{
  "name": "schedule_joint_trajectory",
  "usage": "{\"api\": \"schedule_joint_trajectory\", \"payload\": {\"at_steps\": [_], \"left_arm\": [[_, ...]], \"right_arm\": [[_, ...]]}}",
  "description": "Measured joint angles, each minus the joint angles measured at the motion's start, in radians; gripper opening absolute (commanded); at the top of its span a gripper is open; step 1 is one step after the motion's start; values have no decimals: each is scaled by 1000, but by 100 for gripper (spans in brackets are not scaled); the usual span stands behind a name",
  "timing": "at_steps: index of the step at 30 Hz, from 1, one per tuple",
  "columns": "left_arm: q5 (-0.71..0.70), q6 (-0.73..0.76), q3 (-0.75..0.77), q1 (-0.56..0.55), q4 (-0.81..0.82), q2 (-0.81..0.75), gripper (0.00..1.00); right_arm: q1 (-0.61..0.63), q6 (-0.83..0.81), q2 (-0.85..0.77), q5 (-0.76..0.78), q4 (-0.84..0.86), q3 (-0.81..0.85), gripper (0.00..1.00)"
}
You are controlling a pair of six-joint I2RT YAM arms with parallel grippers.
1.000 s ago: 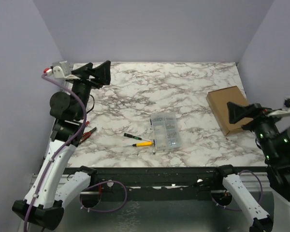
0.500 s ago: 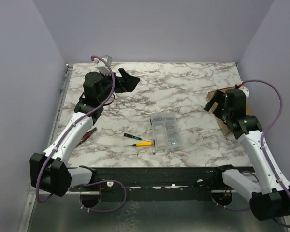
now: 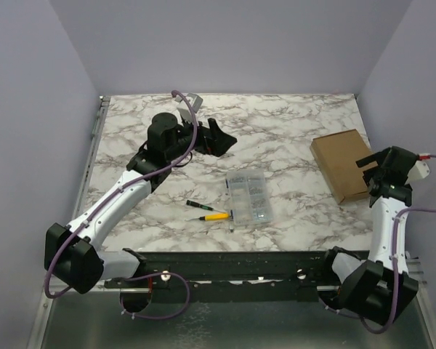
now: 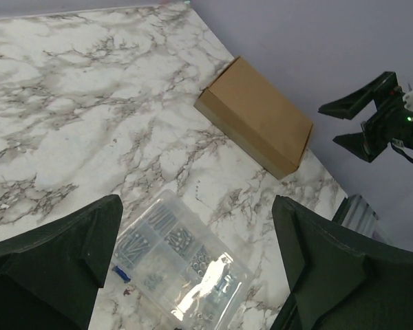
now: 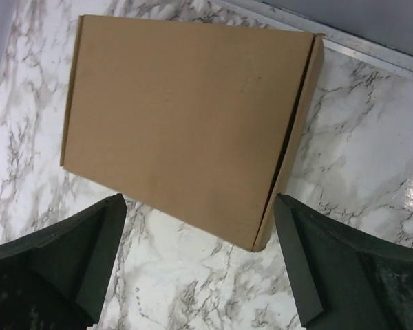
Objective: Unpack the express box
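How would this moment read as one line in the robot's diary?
express box: closed, far right | right gripper: open, facing box, not touching | left gripper: open, empty | step: opening not started

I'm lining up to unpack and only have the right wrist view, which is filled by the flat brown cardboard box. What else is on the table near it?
Observer: A clear plastic compartment case of small parts lies to the left of the flat brown cardboard box, well apart from it.
Operator: Any loose tools?
Observer: Yes. A yellow-handled screwdriver and a thin dark screwdriver lie just left of that case.
Operator: Where's the other arm?
Observer: The left gripper hovers open beyond the case, holding nothing.
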Motion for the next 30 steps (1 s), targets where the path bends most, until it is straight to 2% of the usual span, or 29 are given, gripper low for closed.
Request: {"api": "schedule_joint_trajectory", "payload": {"at_steps": [6,9,12,21,30], "left_arm": [[0,19,6,-76,-23,11,99],[0,18,6,-100,-27,20,99],[4,14,6,-124,-28,35,99],[14,13,6,-144,-38,57,99],[22,13,6,-144,-41,69,99]], "right_arm": [[-212,-52,135,-184,106,-68,99],[-263,-89,190,-256,132,-95,99],[-264,-111,207,-325,169,-114,99],[-262,-154,244,-449,266,-153,91],[-217,-174,301,-480,302,-163,88]]}}
